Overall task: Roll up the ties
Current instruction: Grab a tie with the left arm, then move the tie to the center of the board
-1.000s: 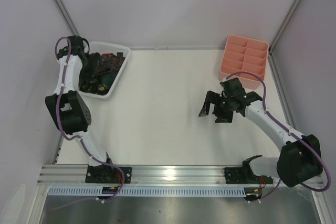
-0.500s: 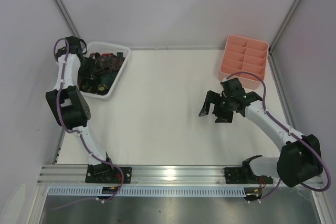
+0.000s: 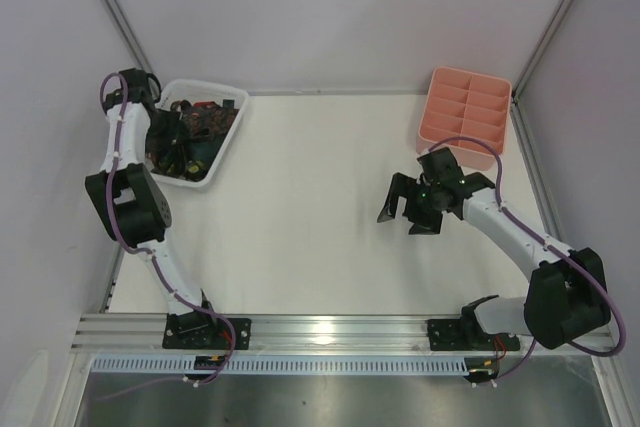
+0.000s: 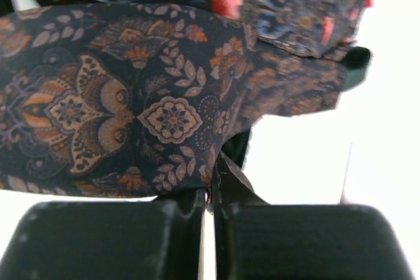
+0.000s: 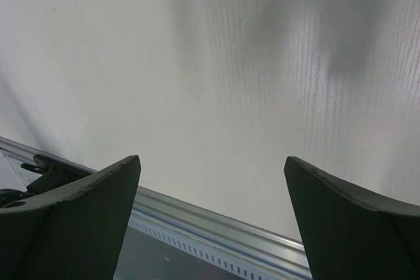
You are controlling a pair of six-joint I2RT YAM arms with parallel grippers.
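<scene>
1. The left hand (image 3: 166, 133) (image 4: 210, 195) is reaching into the white lattice basket (image 3: 235, 125) at the far left corner of the desk (image 3: 310, 207). Its fingers are pressing together and pinching the edge of a dark paisley tie (image 4: 131, 109).
2. The other ties (image 3: 203, 119) are lying heaped in that basket, and one with red marks is overlapping the paisley one.
3. The right hand (image 3: 407, 217) (image 5: 211, 162) is hovering over bare desk near the pink compartment tray (image 3: 470, 107). Its fingers are spread wide apart and gripping nothing.
</scene>
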